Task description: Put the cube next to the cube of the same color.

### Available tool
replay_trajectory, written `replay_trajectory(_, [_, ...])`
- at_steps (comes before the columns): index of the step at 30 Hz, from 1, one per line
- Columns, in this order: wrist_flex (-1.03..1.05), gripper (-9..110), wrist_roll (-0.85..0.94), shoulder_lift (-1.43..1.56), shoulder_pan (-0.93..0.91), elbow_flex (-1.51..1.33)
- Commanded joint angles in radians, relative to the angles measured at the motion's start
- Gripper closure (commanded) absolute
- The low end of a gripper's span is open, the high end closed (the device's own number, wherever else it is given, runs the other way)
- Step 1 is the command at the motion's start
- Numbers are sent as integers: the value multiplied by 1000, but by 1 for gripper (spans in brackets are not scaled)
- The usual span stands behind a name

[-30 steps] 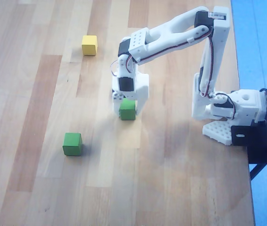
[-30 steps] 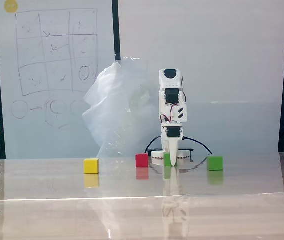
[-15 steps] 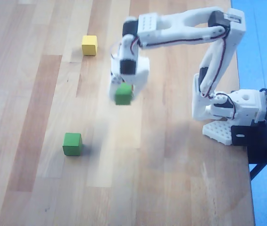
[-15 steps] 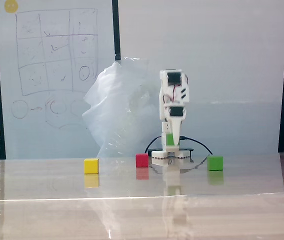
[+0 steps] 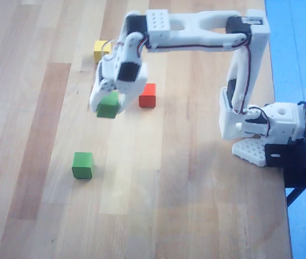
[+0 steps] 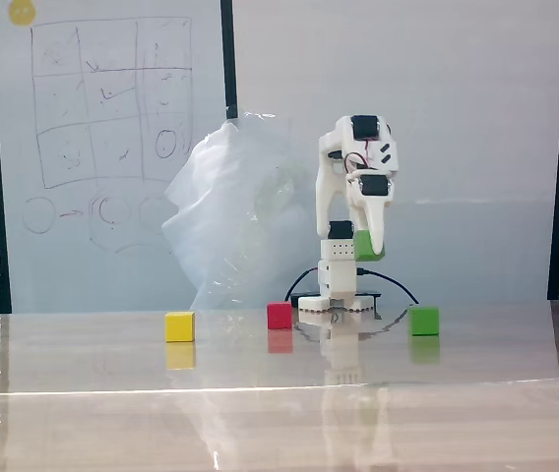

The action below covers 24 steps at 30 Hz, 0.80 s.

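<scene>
Green cubes: two.

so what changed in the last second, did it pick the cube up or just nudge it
It picked it up. The gripper, shut on the green cube, has lifted it off the table and swung it left in the overhead view, toward the other green cube. That uncovers the red cube from above. The other green cube, red cube and yellow cube have not moved.
</scene>
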State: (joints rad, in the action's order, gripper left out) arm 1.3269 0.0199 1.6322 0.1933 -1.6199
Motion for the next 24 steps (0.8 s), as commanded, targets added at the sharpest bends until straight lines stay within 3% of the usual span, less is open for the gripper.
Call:
replay_trajectory(1, [-57,102,-57,-28,43,132])
replay_trajectory(17, [-259,102,-57,-244,100,140])
replay_trajectory(24, [-311,102,87,-270,86,140])
